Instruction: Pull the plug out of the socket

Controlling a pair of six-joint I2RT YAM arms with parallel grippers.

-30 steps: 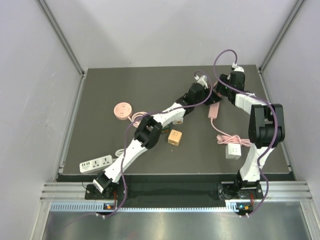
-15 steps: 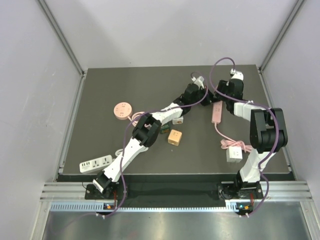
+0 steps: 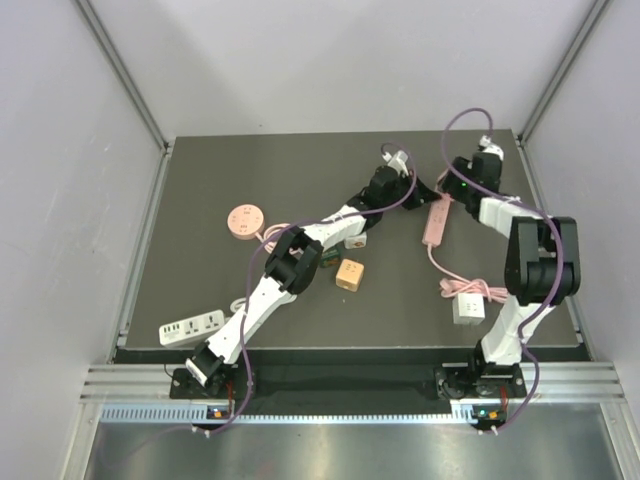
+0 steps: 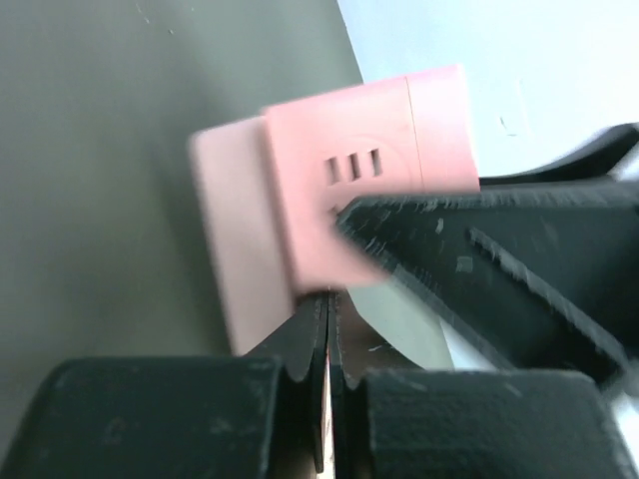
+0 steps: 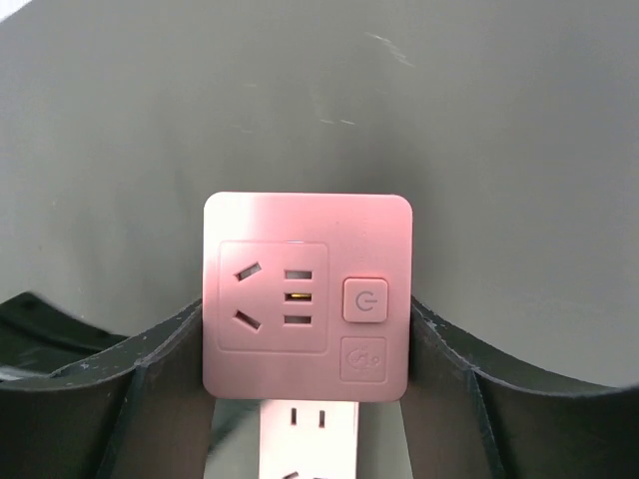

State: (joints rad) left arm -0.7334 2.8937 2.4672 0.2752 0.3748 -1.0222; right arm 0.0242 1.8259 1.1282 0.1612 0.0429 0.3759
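A pink socket strip lies at the back right of the dark table. My right gripper holds its far end. In the right wrist view the pink socket block sits between both fingers, and its holes are empty. The strip's pink cord runs to a coil beside a white socket cube. The plug there is too small to make out. My left gripper is shut just left of the strip. Its jaws are pressed together in front of the pink block.
A round pink socket lies at mid-left and a white power strip at the front left. A wooden cube and a small white block sit beside the left arm. Purple cables loop above both wrists. Walls close in on both sides.
My right gripper has shifted slightly right and to the front with the pink strip's end, and the cord and white cube dragged slightly right. The left gripper has barely moved.
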